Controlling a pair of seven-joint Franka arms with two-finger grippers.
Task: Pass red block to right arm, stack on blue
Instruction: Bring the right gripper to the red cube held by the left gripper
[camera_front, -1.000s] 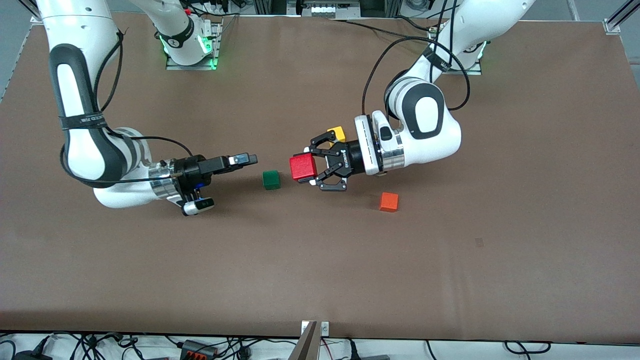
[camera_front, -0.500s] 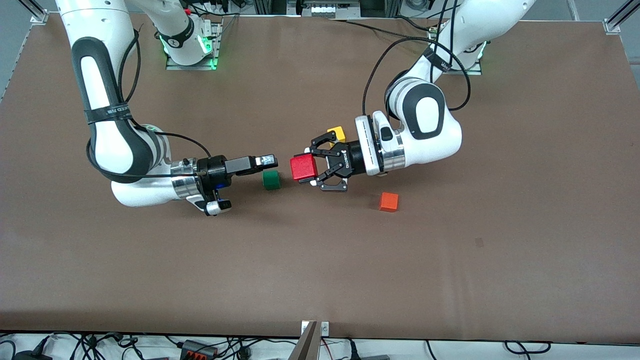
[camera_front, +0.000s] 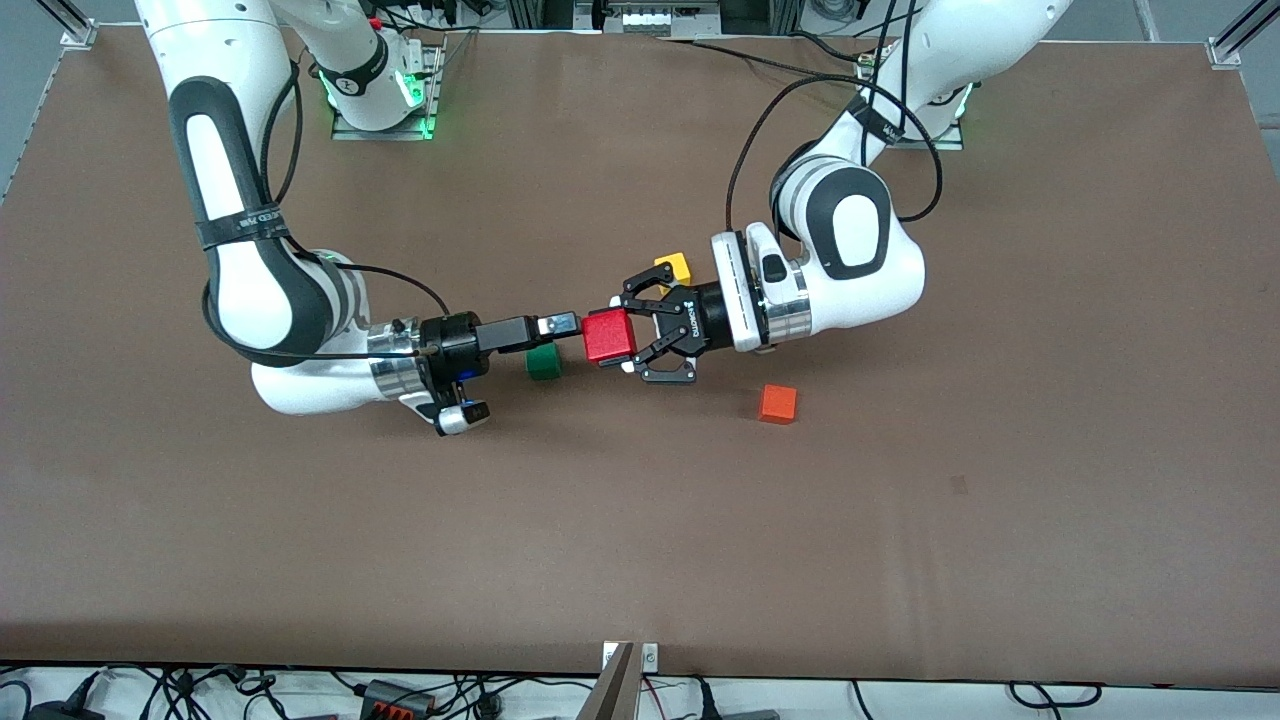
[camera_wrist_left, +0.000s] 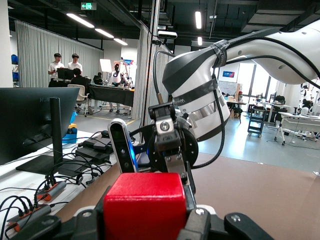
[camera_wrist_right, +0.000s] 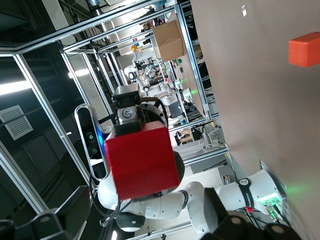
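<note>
From the right arm's end of the table, we see the right gripper (camera_front: 568, 322) level over the green cube (camera_front: 543, 362), fingertips meeting the red block (camera_front: 609, 335); they are spread wide. The left gripper (camera_front: 630, 338) clamps the block in mid-air. If it lets go before we grip, the block may drop. No blue cube shows.

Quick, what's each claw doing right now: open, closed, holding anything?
Left gripper: shut on the red block.
Right gripper: at the red block; wide open.
</note>
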